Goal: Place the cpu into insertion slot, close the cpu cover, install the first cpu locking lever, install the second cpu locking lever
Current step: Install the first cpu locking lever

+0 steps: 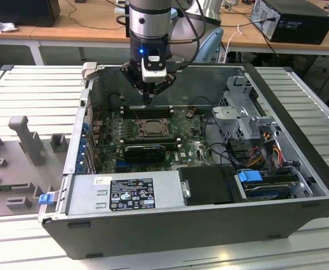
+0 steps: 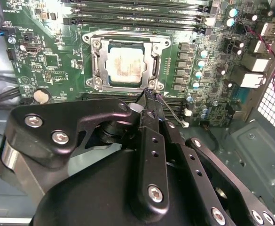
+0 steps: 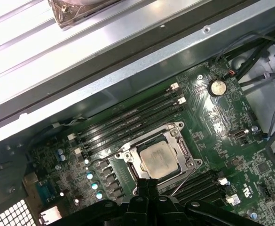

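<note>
**End effector closed above the CPU socket, inside an open computer case**

The single end effector [image 2: 149, 96] is hanging low over the motherboard [image 1: 192, 149] with its two black fingers pressed together. The tips are hovering in the air above the insertion slot [image 2: 96, 44]. One thin metal wire lever [image 2: 174, 117] is slanting away below the tips. The fingers are not holding it.

One cpu [image 2: 126, 63] is lying flat in the insertion slot, with its pale face showing. One cpu cover [image 2: 152, 66], a silvery frame, is lying down around the chip, which is showing through its window.

Long black memory slots [image 3: 128, 117] are running in two banks, one on each side of the socket. One round coin cell [image 3: 217, 87] is sitting on the board.

One open computer case [image 1: 209, 225] is lying on its side in the middle of the slatted metal surface [image 1: 29, 84]. It is holding the motherboard, one black card with a heatsink [image 1: 144, 152], one silver power supply [image 1: 125, 194], one metal drive cage [image 1: 240, 112] and some bundled cables. Grey moulded fixtures [image 1: 23, 135] are resting near the surface's edge at the exterior view's left.
</note>
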